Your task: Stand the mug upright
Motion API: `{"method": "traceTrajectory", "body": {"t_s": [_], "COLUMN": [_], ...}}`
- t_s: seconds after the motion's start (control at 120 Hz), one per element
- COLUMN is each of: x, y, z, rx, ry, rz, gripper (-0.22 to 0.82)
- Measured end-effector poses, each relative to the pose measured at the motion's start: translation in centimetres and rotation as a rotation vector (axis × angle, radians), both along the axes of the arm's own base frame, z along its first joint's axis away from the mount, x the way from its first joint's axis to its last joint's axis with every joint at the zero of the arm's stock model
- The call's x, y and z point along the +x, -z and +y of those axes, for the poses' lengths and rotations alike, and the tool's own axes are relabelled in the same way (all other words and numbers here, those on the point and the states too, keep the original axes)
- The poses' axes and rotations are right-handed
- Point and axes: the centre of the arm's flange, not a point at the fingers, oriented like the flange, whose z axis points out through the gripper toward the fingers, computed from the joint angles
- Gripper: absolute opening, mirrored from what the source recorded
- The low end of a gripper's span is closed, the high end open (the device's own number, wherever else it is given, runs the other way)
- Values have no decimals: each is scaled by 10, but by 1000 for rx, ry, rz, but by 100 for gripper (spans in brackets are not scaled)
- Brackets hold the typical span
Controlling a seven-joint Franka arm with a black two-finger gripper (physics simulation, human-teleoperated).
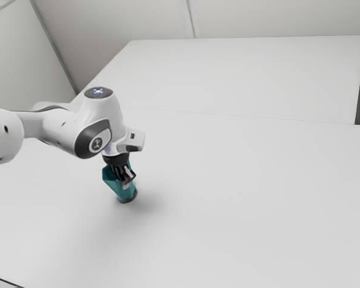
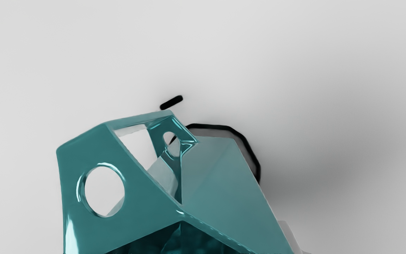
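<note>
The teal, faceted mug (image 1: 115,184) is under the hand in the exterior view, leaning, with its dark base low and toward the exterior view's right. My gripper (image 1: 126,177) points down at its body, shut on the mug. In the wrist view the mug (image 2: 220,169) shows its angular handle with round holes, and part of its dark opening. A pale fingertip (image 2: 288,234) lies along its outer wall; the other is hidden. Whether the base touches the table cannot be told.
The white table (image 1: 240,198) spreads around the mug, with a second white surface (image 1: 246,72) beyond a thin seam. Pale walls stand behind. A small dark mark (image 2: 171,102) is beside the handle in the wrist view.
</note>
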Motion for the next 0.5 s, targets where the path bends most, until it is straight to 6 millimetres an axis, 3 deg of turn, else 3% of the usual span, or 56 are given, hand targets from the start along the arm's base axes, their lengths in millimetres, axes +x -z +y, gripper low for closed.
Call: {"method": "traceTrajectory", "body": {"t_s": [0.242, 0.5], "x": [1, 1], "y": [6, 6], "z": [-2, -3], "rx": [-1, -11], "ry": [-14, -25], "rz": [2, 0], "gripper": [-18, -1]}}
